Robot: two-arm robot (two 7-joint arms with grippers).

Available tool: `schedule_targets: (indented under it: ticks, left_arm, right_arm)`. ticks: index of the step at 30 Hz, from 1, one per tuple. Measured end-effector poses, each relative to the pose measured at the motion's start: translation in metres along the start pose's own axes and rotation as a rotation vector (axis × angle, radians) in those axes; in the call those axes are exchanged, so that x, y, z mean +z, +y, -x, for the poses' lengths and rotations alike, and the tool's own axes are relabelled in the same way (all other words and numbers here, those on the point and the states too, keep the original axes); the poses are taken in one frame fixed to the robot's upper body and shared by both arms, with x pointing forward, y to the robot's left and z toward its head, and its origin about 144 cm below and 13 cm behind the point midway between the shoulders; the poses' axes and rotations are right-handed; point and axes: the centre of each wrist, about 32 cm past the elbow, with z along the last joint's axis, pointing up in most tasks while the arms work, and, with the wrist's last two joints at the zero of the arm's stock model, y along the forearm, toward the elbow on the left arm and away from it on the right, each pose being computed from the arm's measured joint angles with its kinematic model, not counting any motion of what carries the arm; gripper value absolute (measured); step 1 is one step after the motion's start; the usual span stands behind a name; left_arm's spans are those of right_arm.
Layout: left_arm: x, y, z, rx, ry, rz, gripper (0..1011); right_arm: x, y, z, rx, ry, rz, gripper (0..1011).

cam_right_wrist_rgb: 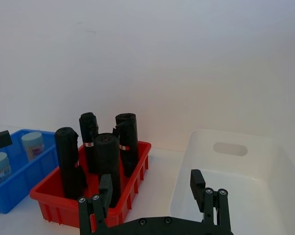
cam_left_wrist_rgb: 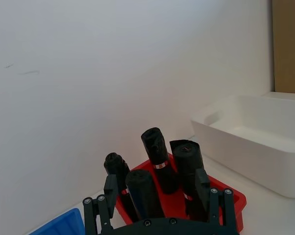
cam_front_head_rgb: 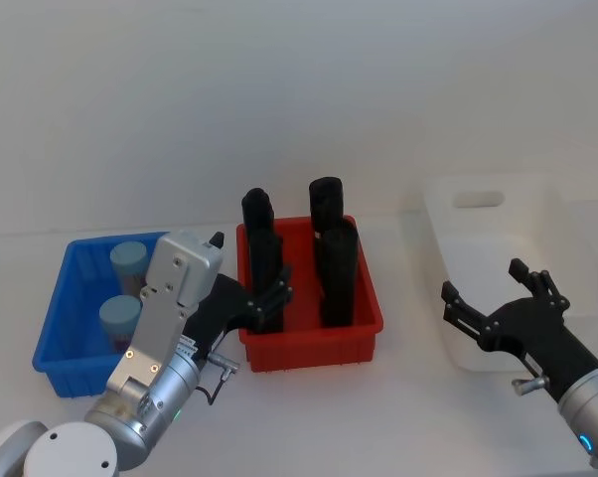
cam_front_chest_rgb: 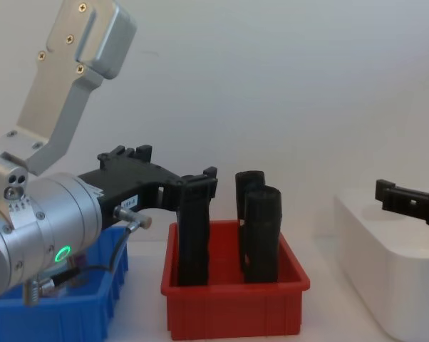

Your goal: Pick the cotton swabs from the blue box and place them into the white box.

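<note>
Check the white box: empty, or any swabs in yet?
Empty as far as shown: the white box floor is bare in the right wrist view. Two swabs sit in the blue box.

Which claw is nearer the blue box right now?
Left. The left claw hangs open just off the blue box's right side, at the red bin's left edge. The right claw is open far across, beside the white box.

Three containers stand in a row on the tabletop [cam_front_head_rgb: 408, 397]: the left box [cam_front_head_rgb: 56, 308] holds two cotton swabs tubs [cam_front_head_rgb: 119, 318], one behind the other; the middle bin [cam_front_head_rgb: 309, 350], just beside it, holds four upright rolls [cam_front_head_rgb: 337, 268]; the right box [cam_front_head_rgb: 458, 298] stands apart
</note>
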Motion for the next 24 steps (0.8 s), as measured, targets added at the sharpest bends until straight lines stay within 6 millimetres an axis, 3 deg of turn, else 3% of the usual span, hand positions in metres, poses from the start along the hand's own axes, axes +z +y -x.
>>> schedule_targets:
  ticks: [14, 24]
  left_arm:
    - [-0.001, -0.002, -0.002, -0.002, 0.001, 0.000, 1004]
    - [-0.007, -0.011, -0.019, -0.002, 0.025, 0.005, 1004]
  right_arm:
    - [0.000, 0.000, 0.000, 0.000, 0.000, 0.000, 1002]
    - [0.000, 0.000, 0.000, 0.000, 0.000, 0.000, 1002]
